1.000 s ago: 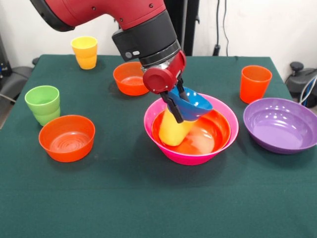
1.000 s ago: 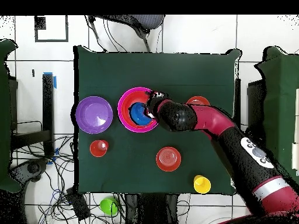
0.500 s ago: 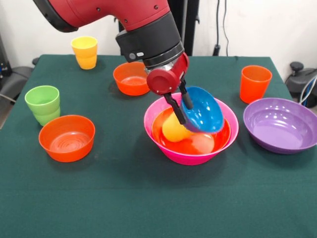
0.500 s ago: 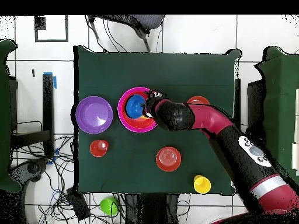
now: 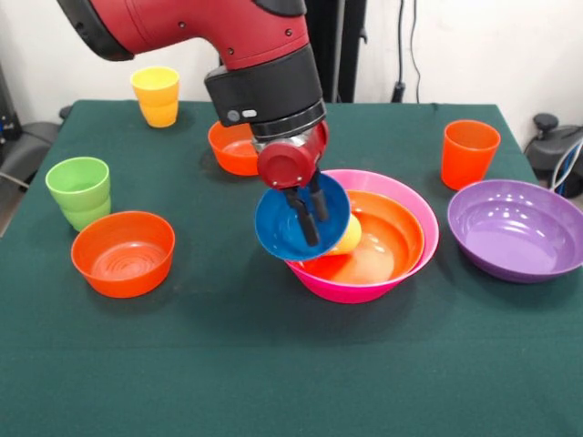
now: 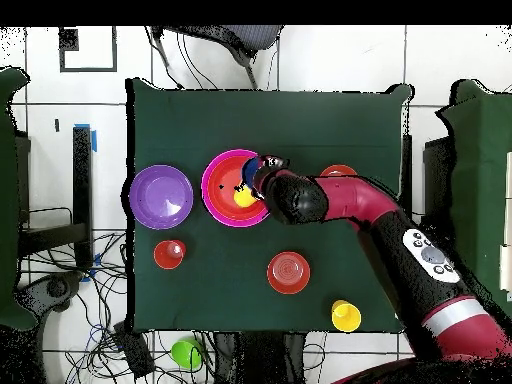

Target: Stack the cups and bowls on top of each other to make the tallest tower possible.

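- While the gripper [image 5: 307, 217] hangs at frame centre, its two dark fingers are open at the small blue bowl [image 5: 293, 224], not gripping it.
- Blue bowl is tipped on edge: its mouth faces the camera and slightly down-left, its axis lies near horizontal, and its back leans against the near-left rim of the pink bowl [image 5: 364, 282]. It leans there rather than sitting flat, so it is not placed yet.
- Nearest the camera, lower left: a small orange bowl [image 5: 123, 252], upright, mouth up, standing apart from everything else.
- Centre: pink bowl as base, with a large orange bowl [image 5: 387, 238] nested inside it, both mouth up. A yellow cup [image 5: 347, 238] lies in the orange bowl, mostly hidden behind the blue one; which way it points I cannot tell.
- Right of centre: purple bowl [image 5: 515, 229], upright and unused; just behind it an orange cup [image 5: 468, 153], mouth up.
- Left edge, mid-height: green cup [image 5: 79, 191], upright.
- Farther back: second small orange bowl [image 5: 232, 146], partly behind the arm — and at upper left a yellow cup [image 5: 157, 96], upright.
- Overhead view shows the arm [image 6: 350, 205] reaching in from lower right to the pink bowl's right rim.
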Tool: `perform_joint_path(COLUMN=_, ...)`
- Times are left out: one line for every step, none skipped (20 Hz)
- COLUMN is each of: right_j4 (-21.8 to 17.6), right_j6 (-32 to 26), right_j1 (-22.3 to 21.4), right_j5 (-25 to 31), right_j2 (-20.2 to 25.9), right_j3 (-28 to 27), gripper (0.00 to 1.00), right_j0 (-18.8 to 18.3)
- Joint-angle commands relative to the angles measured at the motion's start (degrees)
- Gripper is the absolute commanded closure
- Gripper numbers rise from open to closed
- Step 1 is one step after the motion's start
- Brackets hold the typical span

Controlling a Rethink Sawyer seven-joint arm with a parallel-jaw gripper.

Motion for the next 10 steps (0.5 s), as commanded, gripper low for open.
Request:
perform_joint_path(right_j4=-6.8, right_j6=2.7, right_j1=-1.0, right_j5=0.8, right_j2=-5.0, right_j3=-5.4, gripper=0.0, right_j0=1.6)
perform_joint_path(right_j4=-7.3, right_j6=2.5, right_j1=-1.1, right_j5=0.7, right_j2=-5.0, right_j3=-5.3, gripper=0.0, right_j0=1.6)
perform_joint_path(right_j4=-7.5, right_j6=2.5, right_j1=-1.0, right_j5=0.8, right_j2=-4.9, right_j3=-5.4, gripper=0.0, right_j0=1.5)
perform_joint_path(right_j4=-7.8, right_j6=2.8, right_j1=-1.2, right_j5=0.8, right_j2=-5.1, right_j3=-5.5, gripper=0.0, right_j0=1.9)
perform_joint_path(right_j4=-7.9, right_j6=2.9, right_j1=-1.2, right_j5=0.9, right_j2=-5.1, right_j3=-5.5, gripper=0.0, right_j0=2.0)
perform_joint_path(right_j4=-8.1, right_j6=3.0, right_j1=-1.2, right_j5=1.1, right_j2=-5.1, right_j3=-5.6, gripper=0.0, right_j0=2.0)
perform_joint_path(right_j4=-8.2, right_j6=3.0, right_j1=-1.1, right_j5=1.3, right_j2=-5.1, right_j3=-5.7, gripper=0.0, right_j0=2.1)
perform_joint_path(right_j4=-8.5, right_j6=3.4, right_j1=-1.2, right_j5=1.3, right_j2=-5.5, right_j3=-5.9, gripper=0.0, right_j0=2.6)
perform_joint_path(right_j4=-8.5, right_j6=3.6, right_j1=-1.2, right_j5=1.5, right_j2=-5.6, right_j3=-6.0, gripper=0.0, right_j0=2.7)
perform_joint_path(right_j4=-8.7, right_j6=4.5, right_j1=-1.5, right_j5=1.3, right_j2=-6.2, right_j3=-5.8, gripper=0.0, right_j0=3.5)
